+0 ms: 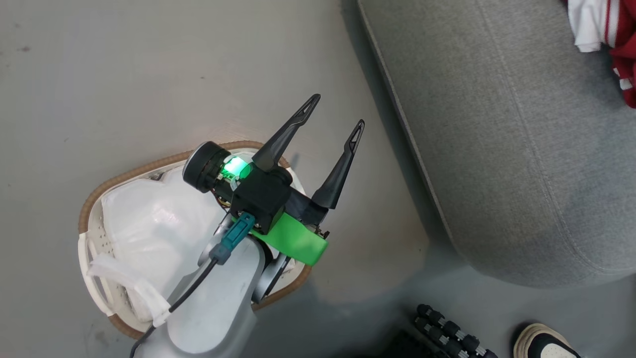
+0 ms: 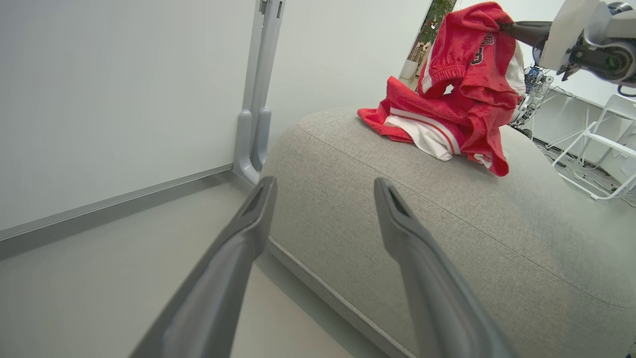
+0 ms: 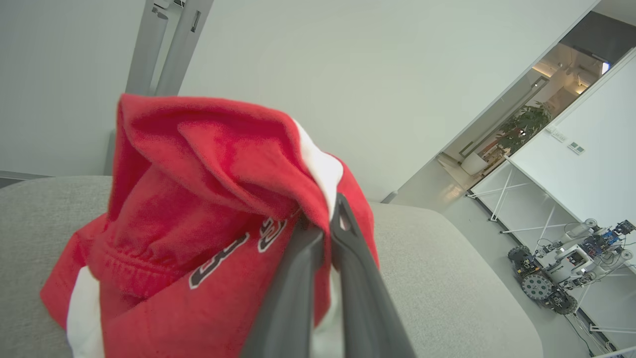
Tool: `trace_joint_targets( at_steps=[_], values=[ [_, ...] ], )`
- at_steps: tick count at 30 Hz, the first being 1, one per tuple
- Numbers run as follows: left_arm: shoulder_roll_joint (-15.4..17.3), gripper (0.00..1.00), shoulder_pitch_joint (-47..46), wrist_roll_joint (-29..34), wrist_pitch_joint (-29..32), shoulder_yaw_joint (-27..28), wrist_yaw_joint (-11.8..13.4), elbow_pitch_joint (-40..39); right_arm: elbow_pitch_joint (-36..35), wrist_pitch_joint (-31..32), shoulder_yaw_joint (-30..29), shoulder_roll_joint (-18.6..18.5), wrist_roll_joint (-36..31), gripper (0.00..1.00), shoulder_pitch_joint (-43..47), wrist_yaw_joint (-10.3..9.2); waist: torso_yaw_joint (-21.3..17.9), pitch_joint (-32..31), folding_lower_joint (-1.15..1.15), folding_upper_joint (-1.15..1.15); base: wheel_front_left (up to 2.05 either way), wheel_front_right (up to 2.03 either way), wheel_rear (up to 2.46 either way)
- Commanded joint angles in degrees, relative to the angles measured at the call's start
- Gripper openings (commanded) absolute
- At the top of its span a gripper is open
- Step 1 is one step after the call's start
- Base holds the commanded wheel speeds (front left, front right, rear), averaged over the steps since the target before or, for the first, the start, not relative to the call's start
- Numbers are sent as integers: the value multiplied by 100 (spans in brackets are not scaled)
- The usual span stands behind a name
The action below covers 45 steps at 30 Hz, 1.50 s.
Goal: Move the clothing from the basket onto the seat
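Note:
Red clothing (image 2: 447, 114) with white stripes lies bunched on the grey seat (image 2: 447, 233). Its upper part is lifted, and my right gripper (image 3: 328, 219) is shut on a fold of that red garment (image 3: 198, 209), which bears a black-and-white number. My right gripper (image 2: 524, 30) reaches in from the top right of the left wrist view. My left gripper (image 1: 336, 114) is open and holds nothing, over the floor between the basket (image 1: 129, 171) and the seat (image 1: 497, 149). The basket shows its white liner (image 1: 159, 223). A bit of clothing (image 1: 623, 49) lies at the seat's far corner.
A person's shoe (image 1: 544, 343) and a black ribbed part (image 1: 447, 328) are on the floor below the seat. A grey wall post (image 2: 258, 99) stands behind the seat. White frames (image 2: 596, 149) and a small wheeled machine (image 3: 556, 283) stand beyond it.

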Motion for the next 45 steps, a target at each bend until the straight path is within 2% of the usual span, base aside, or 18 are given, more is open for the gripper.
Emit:
trace_joint_targets(
  at_steps=[1, 3, 4, 5, 6, 13, 22, 30, 37, 45],
  values=[
    [7, 100, -118, 16, 4, -4, -15, -5, 144, 0, -114, 65, -52, 0, 109, -8, 303, 285, -1, 0, 0, 0, 0],
    [-6, 100, -138, 20, 4, 15, -15, 1, 293, 0, -317, 195, -135, 2, 204, -8, 338, 295, -1, 0, 0, 0, 0],
    [-10, 100, -140, 14, 4, 21, -15, 7, 320, 0, -398, 246, -166, 41, 263, -8, 349, 287, -1, 0, 0, 0, 0],
    [-12, 100, -133, 0, 4, 33, -15, 14, 315, 0, -529, 320, -169, 84, 327, -8, 354, 259, -1, 0, 0, 0, 0],
    [-16, 100, -115, -14, 4, 44, -15, 22, 309, 0, -617, 379, -175, 100, 399, -8, 353, 226, -1, 0, 0, 0, 0],
    [-14, 100, 128, 5, 4, 149, -15, 7, -103, 0, -769, 681, -98, 100, 928, -8, 274, -255, -1, 0, 0, 0, 0],
    [-68, 100, 599, -53, 5, 539, -15, -82, -1046, 1, -278, 896, 299, 100, 1646, -8, 367, -1047, -1, 0, 0, 0, 0],
    [-123, 100, 1130, -32, 5, 1155, 23, -185, -1679, 1, 358, 1215, 613, 100, 2226, -8, 698, -1722, -1, 0, 0, 0, 0],
    [-143, 100, 1588, -3, 5, 1881, 139, -314, -1945, 1, 781, 1691, 734, 100, 2768, -8, 1048, -2164, -1, 0, 0, 0, 0],
    [-146, 100, 2057, -1, 5, 2566, 338, -245, -2063, 1, 929, 2021, 984, 100, 3389, -8, 1420, -2599, -1, 0, 0, 0, 0]
  ],
)
